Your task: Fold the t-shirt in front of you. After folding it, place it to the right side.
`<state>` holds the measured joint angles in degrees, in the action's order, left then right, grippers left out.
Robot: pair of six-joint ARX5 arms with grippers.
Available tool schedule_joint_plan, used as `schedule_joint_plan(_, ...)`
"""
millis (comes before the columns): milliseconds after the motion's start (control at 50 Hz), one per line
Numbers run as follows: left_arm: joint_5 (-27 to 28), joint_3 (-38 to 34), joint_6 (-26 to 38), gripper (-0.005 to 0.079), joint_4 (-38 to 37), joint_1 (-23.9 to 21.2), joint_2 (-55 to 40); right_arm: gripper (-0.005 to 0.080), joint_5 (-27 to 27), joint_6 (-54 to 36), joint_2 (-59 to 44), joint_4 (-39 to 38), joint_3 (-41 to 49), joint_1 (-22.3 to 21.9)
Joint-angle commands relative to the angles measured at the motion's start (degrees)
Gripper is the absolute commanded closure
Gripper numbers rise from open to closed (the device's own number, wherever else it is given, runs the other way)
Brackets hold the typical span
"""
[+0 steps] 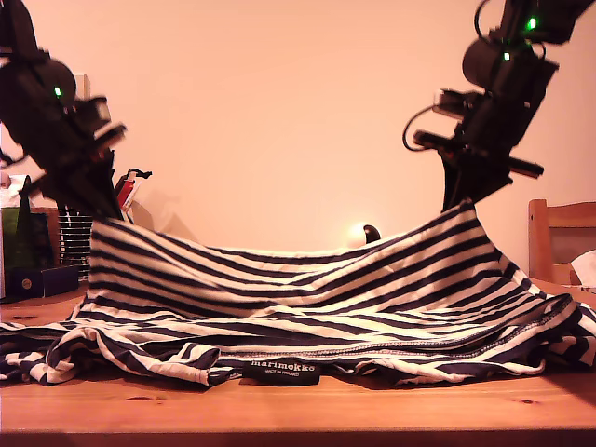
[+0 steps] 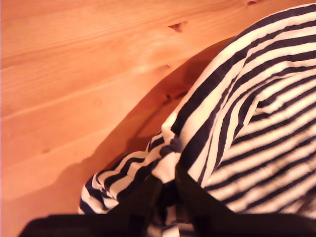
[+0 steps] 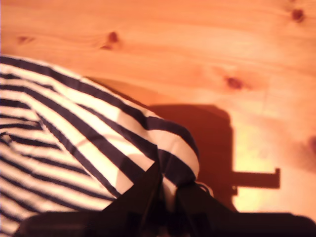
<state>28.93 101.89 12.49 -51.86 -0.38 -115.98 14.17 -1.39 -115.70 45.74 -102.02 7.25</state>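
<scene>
exterior view: t-shirt (image 1: 307, 307) is on the wooden table (image 1: 298, 405), far edge lifted off the surface at two points by two arms, sagging between them; near part is bunched on the table with the dark neckband label (image 1: 288, 371) facing the camera at the front edge. one arm (image 1: 56, 130) holds the raised corner at the exterior view's left, the other arm (image 1: 489, 121) holds the one at the exterior view's right; can't tell from the wrist views which arm is first or second. first wrist view: my first gripper (image 2: 168, 190) has jaws pinched on a bunched fold of striped fabric, t-shirt (image 2: 247, 123) draping away over the table (image 2: 74, 74). second wrist view: my second gripper (image 3: 165, 185) is likewise clamped on a striped edge of the t-shirt (image 3: 74, 138), table (image 3: 197, 49) below with the gripper's shadow on it. wooden chair (image 1: 559, 237) behind the table at the exterior view's right, clutter (image 1: 37, 233) at its left.
</scene>
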Motion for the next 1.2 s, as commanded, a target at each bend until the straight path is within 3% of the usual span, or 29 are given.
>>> schedule_joint_plan(0,0.2,0.0,0.7,0.0764,-0.4,-0.2,2.4,0.0765,-0.3,-0.2,0.3,0.9,-0.3,0.4)
schedule_joint_plan(120,0.2,-0.4,0.6,0.0764,-0.6,-0.2,3.8,0.0765,-0.9,0.0,1.2,0.3,1.1,0.7)
schedule_joint_plan(400,0.2,-2.6,0.6,0.0764,2.6,-0.6,5.5,0.0765,-1.8,1.4,8.1,-9.6,12.3,1.0)
schedule_joint_plan(780,-1.1,-26.9,-2.5,0.0764,20.2,-1.6,18.0,0.0765,-1.7,1.4,16.9,-13.9,24.5,1.4)
schedule_joint_plan(1180,-2.0,-43.8,-3.8,0.0764,23.1,-1.2,28.8,0.0765,-1.7,2.9,29.4,-16.2,41.1,1.8)
